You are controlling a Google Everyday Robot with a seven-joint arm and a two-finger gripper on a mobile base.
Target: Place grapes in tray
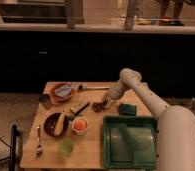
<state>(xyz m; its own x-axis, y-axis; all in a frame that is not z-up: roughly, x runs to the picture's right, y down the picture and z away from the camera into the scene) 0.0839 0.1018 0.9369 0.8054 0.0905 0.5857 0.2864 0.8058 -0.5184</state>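
Though barely begun, looks to have the grasp made: finds the jaws shut tight, seemingly on the grapes (97, 106), down at the middle of the counter (88, 150) just left of the green sponge (127, 109). Leaves the lift, the carry toward the near right and the release into the tray (105, 145), with no grapes in it yet. Reaches in from the right, arm (143, 94) rising to a pale joint above the counter's far edge, then bending down-left to the bunch.

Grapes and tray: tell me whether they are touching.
Apart. The camera view shows bare table between the grapes and the tray rim; the end effector, shut, sits at the grapes.
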